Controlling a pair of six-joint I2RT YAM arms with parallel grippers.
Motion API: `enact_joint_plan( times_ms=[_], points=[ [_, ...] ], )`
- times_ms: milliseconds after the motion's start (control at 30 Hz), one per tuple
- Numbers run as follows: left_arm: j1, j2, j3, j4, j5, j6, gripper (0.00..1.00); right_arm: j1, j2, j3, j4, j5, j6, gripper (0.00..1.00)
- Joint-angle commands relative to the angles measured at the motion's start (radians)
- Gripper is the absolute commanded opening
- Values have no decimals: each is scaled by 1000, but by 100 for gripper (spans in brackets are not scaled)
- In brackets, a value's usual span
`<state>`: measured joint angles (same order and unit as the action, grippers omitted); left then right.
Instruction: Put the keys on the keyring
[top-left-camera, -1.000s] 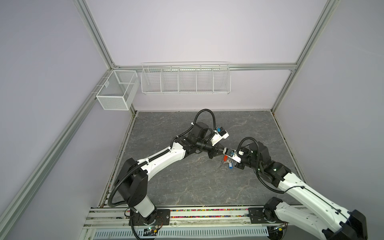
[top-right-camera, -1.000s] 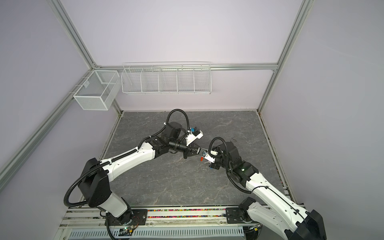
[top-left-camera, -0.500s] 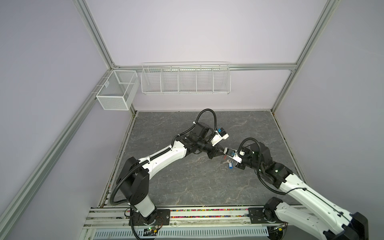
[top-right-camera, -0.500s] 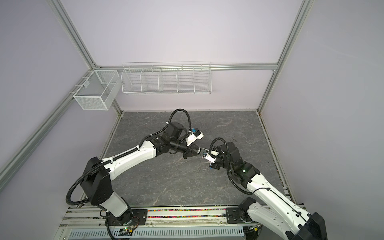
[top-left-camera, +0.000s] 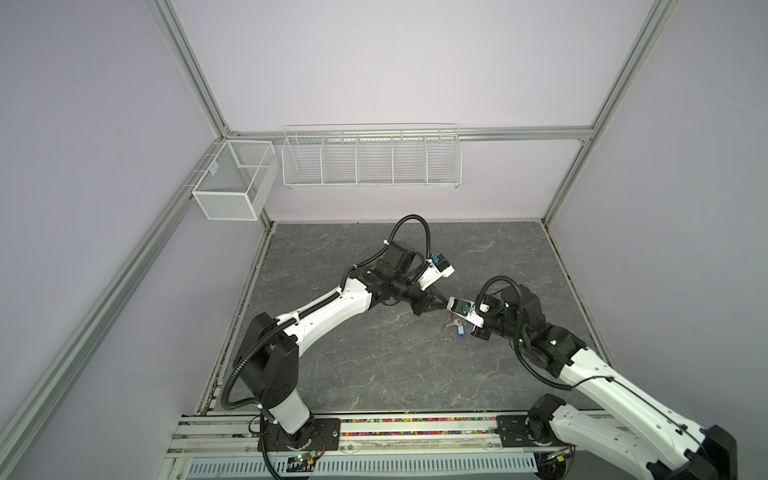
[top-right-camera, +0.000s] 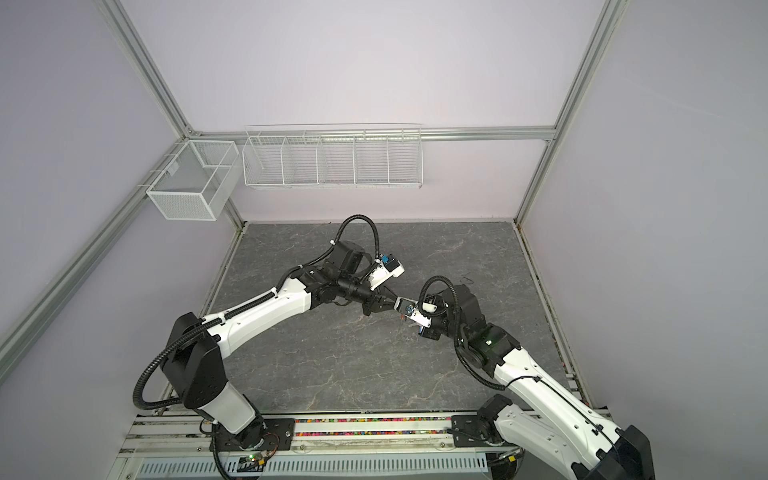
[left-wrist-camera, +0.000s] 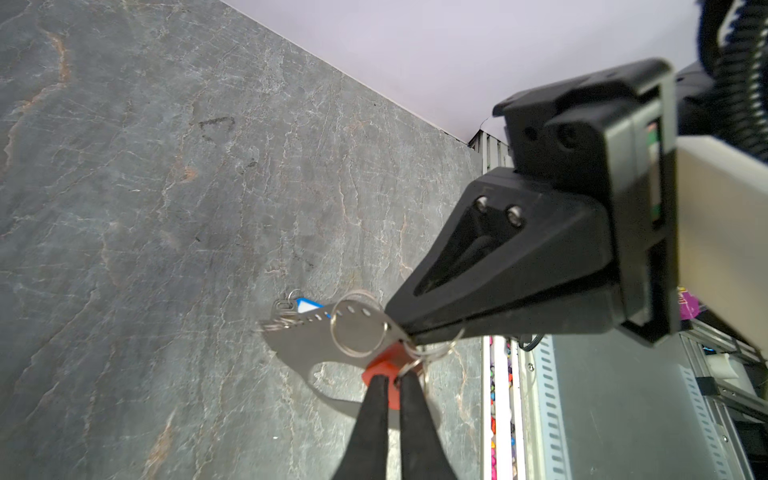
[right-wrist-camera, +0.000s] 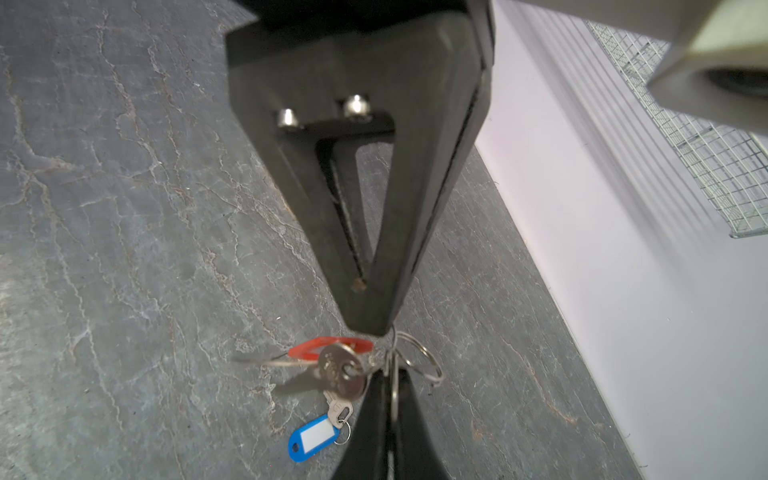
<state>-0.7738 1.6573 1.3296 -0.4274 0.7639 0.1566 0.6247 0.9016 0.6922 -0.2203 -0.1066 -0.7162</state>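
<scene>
In the left wrist view the flat grey keyring (left-wrist-camera: 307, 347) hangs level above the floor. My right gripper (right-wrist-camera: 389, 384) is shut on its end, which shows edge-on between the fingers. One silvery key (right-wrist-camera: 343, 374) is at the keyring, beside the red tag (right-wrist-camera: 332, 347), and a smaller key (right-wrist-camera: 338, 409) with the blue tag (right-wrist-camera: 313, 436) lies loose on the floor. My left gripper (left-wrist-camera: 392, 380) meets it tip to tip, fingers only narrowly apart, pinching a small ring (left-wrist-camera: 409, 368) at the red tag (left-wrist-camera: 380, 370). In a top view the blue tag (top-left-camera: 459, 330) peeks out below the grippers.
The dark marbled floor (top-left-camera: 374, 365) spreads around both arms. A long wire basket (top-left-camera: 371, 160) hangs on the back wall and a mesh box (top-left-camera: 232, 187) on the left wall. The right wall (right-wrist-camera: 602, 270) runs close by, and the metal rail (top-left-camera: 374, 432) crosses the front.
Both grippers stay tip to tip at the same spot. The left jaws have eased slightly apart. The red tag shows less in the top views.
</scene>
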Motion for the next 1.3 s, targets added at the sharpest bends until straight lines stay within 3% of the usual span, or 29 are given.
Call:
enact_joint_plan(
  times_ms=[0,133,233,567,767,933,1100,1267],
  points=[
    [13,27,55,-108,38,93,12,6,6,-4,-8,-82,-32,7],
    [14,51,114,-218,6,172,21,5,29,12,-33,-111,-35,7],
    [15,33,101,-203,-14,203,33,3,45,21,-40,-113,-22,7],
    [13,-187,-259,235,-84,274,43,-36,144,103,-123,-168,50,7],
    [-2,-216,-381,459,-74,190,44,-56,180,126,-150,-180,89,7],
    [-54,-193,-389,455,-160,249,43,-65,195,141,-171,-201,96,7],
    [-62,-200,-418,540,-228,229,39,-71,194,144,-189,-239,74,7],
    [-68,-200,-407,536,-216,239,35,-85,192,146,-193,-260,75,7]
  ],
)
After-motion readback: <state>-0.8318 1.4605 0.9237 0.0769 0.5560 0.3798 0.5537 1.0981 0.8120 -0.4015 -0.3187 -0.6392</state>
